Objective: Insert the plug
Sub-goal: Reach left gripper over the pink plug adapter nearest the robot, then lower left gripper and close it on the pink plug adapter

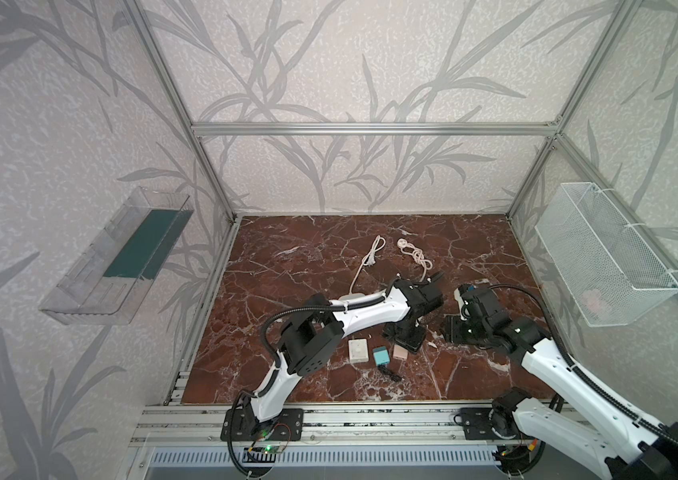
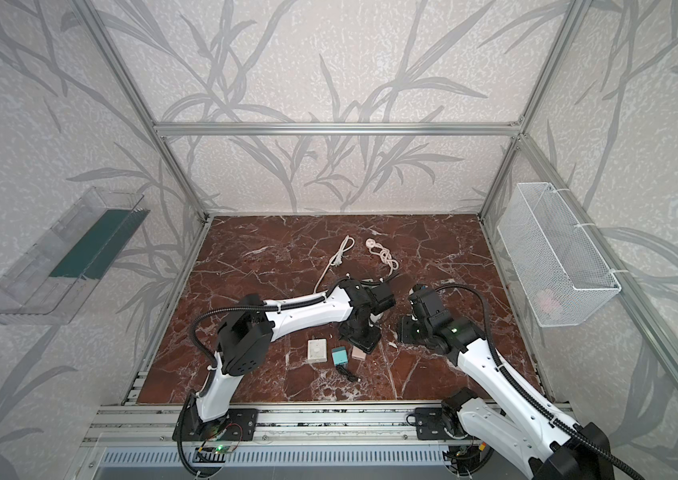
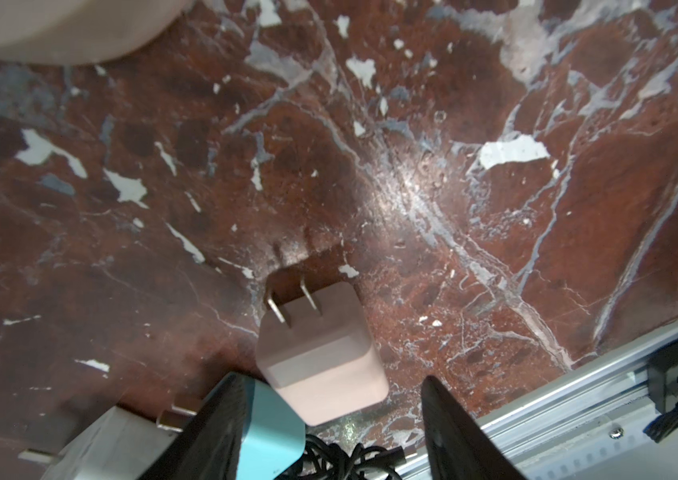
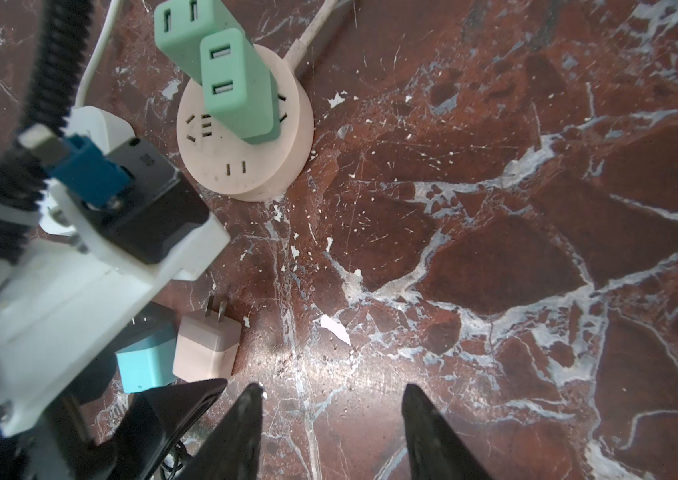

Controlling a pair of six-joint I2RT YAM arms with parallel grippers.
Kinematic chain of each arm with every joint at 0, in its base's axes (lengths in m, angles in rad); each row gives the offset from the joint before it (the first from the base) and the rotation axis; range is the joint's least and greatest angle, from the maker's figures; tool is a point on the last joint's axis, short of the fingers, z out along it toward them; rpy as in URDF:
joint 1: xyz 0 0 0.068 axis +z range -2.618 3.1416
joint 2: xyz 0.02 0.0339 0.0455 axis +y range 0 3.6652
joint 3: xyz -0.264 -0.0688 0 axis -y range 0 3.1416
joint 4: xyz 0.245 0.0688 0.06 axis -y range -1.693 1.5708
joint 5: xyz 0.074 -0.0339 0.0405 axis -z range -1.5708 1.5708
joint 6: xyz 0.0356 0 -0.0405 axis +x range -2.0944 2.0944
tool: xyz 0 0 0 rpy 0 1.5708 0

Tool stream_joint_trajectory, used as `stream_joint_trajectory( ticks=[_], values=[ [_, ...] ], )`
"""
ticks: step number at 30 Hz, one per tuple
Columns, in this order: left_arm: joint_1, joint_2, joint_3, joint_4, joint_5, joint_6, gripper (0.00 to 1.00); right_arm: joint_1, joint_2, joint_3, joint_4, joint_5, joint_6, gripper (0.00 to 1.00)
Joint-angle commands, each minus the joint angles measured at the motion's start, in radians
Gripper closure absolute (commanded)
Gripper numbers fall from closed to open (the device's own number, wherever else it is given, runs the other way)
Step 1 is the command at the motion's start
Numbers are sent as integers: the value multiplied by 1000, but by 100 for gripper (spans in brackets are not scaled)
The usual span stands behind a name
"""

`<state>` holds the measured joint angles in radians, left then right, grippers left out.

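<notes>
- The pink plug (image 3: 320, 353) lies on its side on the marble table (image 3: 495, 249). Its prongs point away from the left claw (image 3: 331, 377), and its back end shows between the claw's two tips.
- The left claw is released: its fingers stand apart on either side of the plug, with a clear gap at one finger, and grasp nothing.
- A teal plug (image 3: 275, 424) lies just beside the pink one, partly behind the other finger, with a white plug (image 3: 113, 440) beyond it.
- A black cable (image 3: 345, 461) is tangled beneath the claw.
- The right claw (image 4: 332, 390) is released and empty over bare table.
- Ahead of it and off to one side sits a round socket (image 4: 246, 158) with two green adapters (image 4: 237, 91) standing in it.
</notes>
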<state>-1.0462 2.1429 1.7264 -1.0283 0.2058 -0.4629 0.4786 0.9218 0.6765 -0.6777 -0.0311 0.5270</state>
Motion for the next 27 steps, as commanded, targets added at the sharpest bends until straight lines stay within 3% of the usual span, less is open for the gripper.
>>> stream_joint_trajectory(
  ticks=[1, 27],
  values=[
    [-5, 28, 37, -36, -3, 19, 36, -5, -17, -2, 9, -13, -8, 45],
    [3, 91, 49, -30, -33, 19, 48, -11, -29, -14, 21, -31, -22, 45]
  ],
)
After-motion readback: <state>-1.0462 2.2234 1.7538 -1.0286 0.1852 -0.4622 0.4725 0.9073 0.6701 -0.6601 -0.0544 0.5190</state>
